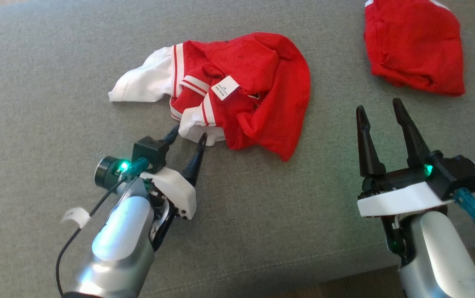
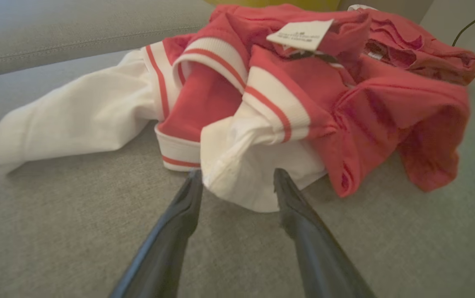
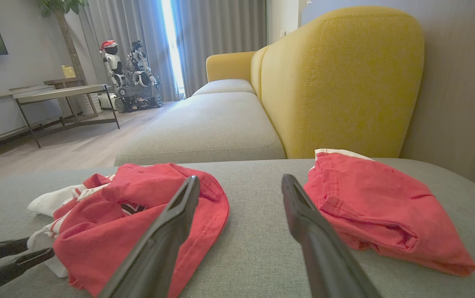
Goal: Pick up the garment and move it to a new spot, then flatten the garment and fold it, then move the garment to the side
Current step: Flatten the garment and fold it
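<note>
The crumpled red short-sleeved jersey with white, red-striped sleeve panels (image 1: pixel 258 78) lies in a loose heap on the grey woven sofa cushion (image 1: pixel 55 82), one white sleeve trailing out to the left. Its small white rectangular label (image 1: pixel 225 87) faces up near the middle of the heap.

At the heap's near edge, the left gripper (image 1: pixel 189 133) has its two dark fingers spread apart, one on each side of a bulging white sleeve fold. The jaws are released, not clenched on the cloth; the tips seem to brush the fabric, though the blurred wrist view leaves that unsure.

The right gripper (image 1: pixel 378 105) stands to the jersey's right, jaws also spread wide and empty. A smaller plain red cloth bundle (image 1: pixel 415 45) sits beyond it, well apart from the jersey, before the mustard-yellow upholstered backrest (image 3: pixel 345 82).
</note>
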### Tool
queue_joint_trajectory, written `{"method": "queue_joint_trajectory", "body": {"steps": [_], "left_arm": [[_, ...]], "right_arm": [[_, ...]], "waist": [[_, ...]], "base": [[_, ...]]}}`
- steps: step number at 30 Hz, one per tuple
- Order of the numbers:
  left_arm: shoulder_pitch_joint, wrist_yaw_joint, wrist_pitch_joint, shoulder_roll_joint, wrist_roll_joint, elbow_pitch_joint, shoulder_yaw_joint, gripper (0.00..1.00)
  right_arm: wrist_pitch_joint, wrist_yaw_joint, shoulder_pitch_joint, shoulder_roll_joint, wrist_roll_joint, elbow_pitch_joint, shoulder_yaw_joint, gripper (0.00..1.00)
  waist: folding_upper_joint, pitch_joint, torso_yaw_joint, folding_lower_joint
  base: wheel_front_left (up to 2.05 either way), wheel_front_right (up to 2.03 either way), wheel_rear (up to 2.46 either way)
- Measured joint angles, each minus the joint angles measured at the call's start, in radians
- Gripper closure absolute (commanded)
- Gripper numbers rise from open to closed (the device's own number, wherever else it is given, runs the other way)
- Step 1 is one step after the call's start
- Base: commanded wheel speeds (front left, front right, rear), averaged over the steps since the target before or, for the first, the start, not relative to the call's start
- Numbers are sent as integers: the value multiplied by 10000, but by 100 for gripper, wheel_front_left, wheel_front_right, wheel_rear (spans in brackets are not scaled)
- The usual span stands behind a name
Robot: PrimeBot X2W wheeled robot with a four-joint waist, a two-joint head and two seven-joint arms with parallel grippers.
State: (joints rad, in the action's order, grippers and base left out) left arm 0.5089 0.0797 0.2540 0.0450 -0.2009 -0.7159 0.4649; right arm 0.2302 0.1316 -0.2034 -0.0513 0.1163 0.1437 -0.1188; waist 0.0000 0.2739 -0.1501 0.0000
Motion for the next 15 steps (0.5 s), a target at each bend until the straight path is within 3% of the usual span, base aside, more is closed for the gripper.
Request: {"method": "queue_joint_trajectory", "body": {"steps": [1, 8, 15], "left_arm": [[7, 21, 0, 0, 0, -115, 21, 100], [91, 65, 0, -4, 0, 98, -92, 100], [-225, -205, 0, 67, -44, 1601, -988, 100]], "right_arm": [[0, 0, -6, 0, 0, 4, 0, 0], [82, 0, -7, 0, 0, 98, 61, 0], [94, 0, 12, 0, 0, 268, 67, 0]], "waist": [[0, -15, -17, 0], [0, -109, 174, 0], [0, -457, 650, 0]], "base": [[0, 0, 0], [0, 0, 0], [0, 0, 0]]}}
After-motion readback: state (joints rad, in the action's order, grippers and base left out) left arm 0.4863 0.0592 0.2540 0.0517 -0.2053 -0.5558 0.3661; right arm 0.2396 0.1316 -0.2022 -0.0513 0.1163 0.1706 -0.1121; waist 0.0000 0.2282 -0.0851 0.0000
